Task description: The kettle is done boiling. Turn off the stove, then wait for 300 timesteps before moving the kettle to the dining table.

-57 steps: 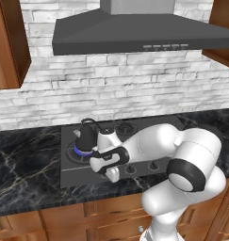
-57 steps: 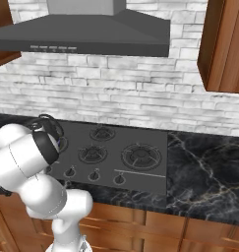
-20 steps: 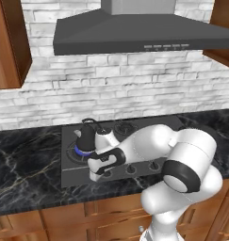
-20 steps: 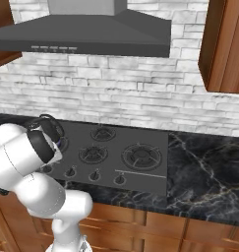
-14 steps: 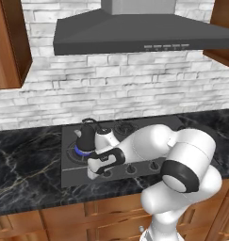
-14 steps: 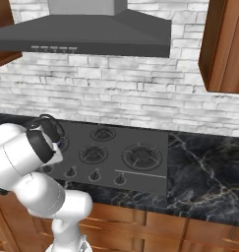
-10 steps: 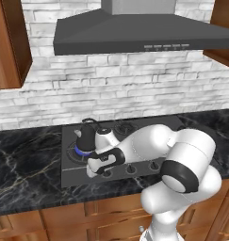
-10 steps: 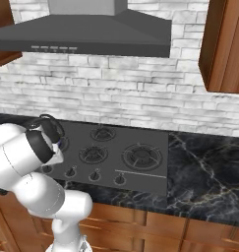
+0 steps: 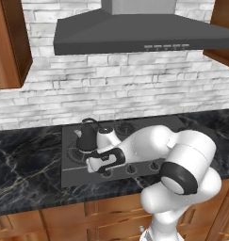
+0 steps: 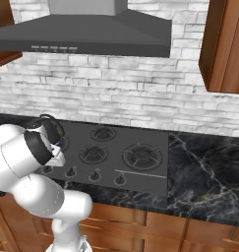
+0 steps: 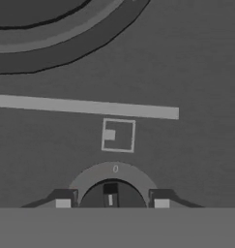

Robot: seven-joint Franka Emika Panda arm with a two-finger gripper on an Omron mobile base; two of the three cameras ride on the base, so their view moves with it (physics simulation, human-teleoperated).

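Gripper [image 11: 112, 203] set astride a stove [image 9: 73, 174] knob [image 11: 111, 194] — fingers flanking it, contact undeterminable. Kettle [image 9: 86, 136] seated on left burner.

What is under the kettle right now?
The kettle sits on the stove's left burner. No blue flame shows beneath it; the burner itself is mostly covered by the kettle and the gripper.

I saw a dark grey stove [image 9: 87, 172] with black knobs [image 10: 95, 175], a near-black kettle [image 9: 86, 136], black white-veined counter [image 10: 204, 167], and white brick wall [image 9: 111, 89].
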